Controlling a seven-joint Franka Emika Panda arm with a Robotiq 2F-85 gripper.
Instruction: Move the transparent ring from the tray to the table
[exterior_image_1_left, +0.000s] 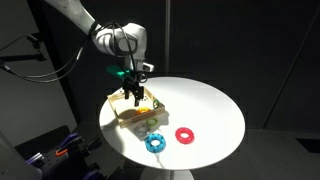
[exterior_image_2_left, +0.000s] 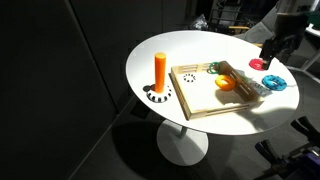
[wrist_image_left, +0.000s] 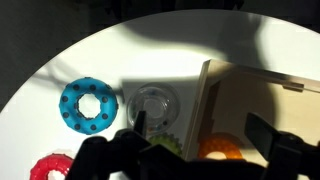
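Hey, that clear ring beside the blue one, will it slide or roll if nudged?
The transparent ring lies flat on the table, so it would probably slide, not roll. It looks thin, smooth plastic: likely light, stiff and somewhat slippery to grip.

Showing rounded white arm links (exterior_image_1_left: 88, 22) with a grey-banded wrist (exterior_image_1_left: 122, 40) above the tray (exterior_image_1_left: 140, 121), narrowing into a black, blocky gripper (exterior_image_1_left: 133, 93)

We see the round white table (exterior_image_1_left: 215, 100) carrying the tray (exterior_image_1_left: 125, 116) toward one edge. A blue ring (exterior_image_1_left: 155, 141) and a red ring (exterior_image_1_left: 185, 135) lie near the rim, and an orange peg (exterior_image_2_left: 160, 68) stands by the opposite edge. A clear ring (wrist_image_left: 152, 103) seemingly lies just beside the tray.
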